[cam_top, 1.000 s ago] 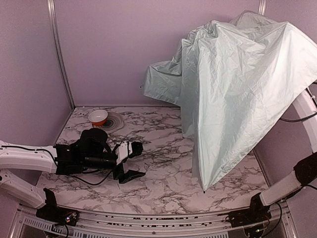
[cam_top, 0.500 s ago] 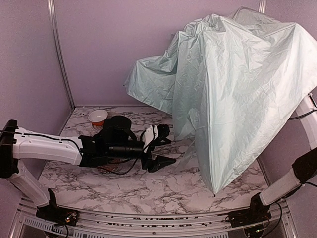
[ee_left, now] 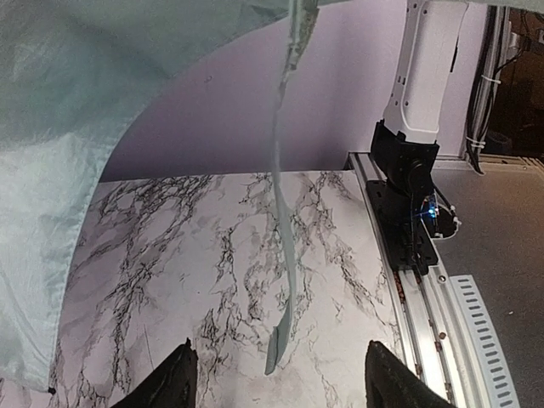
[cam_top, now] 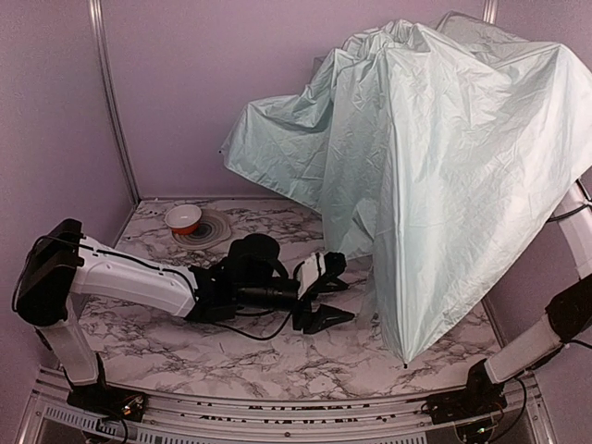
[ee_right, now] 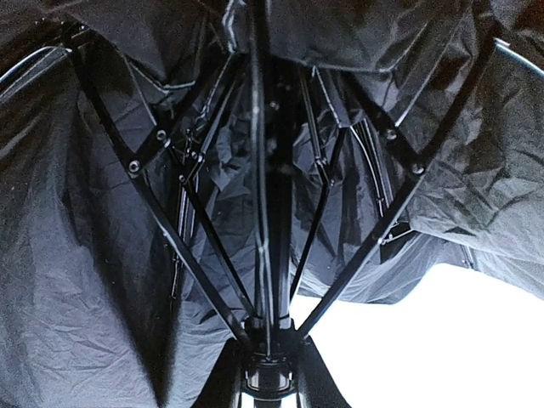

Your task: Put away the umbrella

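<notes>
Up on the right was the umbrella, its pale mint canopy half spread and held high over the right side of the counter. The fabric hung in big folds, and one pointed corner dropped right down to the counter's near right part; whether it touched, I couldn't tell. From above, the right tool was lost under that canopy. Its own camera, though, looked straight up the inside: black lining, thin ribs fanning out, and the shaft running up the middle. The two fingers sat tight on either side of the shaft's base, nearly closed and clamped on it.

The left arm stretched low across the counter from the left. The left tool was turned on its side, just short of the canopy's lower edge and not touching it. Its jaws stood well apart and gripped nothing. In the left wrist view a pale strap dangled from the fabric above, its end hanging ahead of the gap between the fingers. In the far left corner a small bowl sat on a round grey disc, well apart from all of it
</notes>
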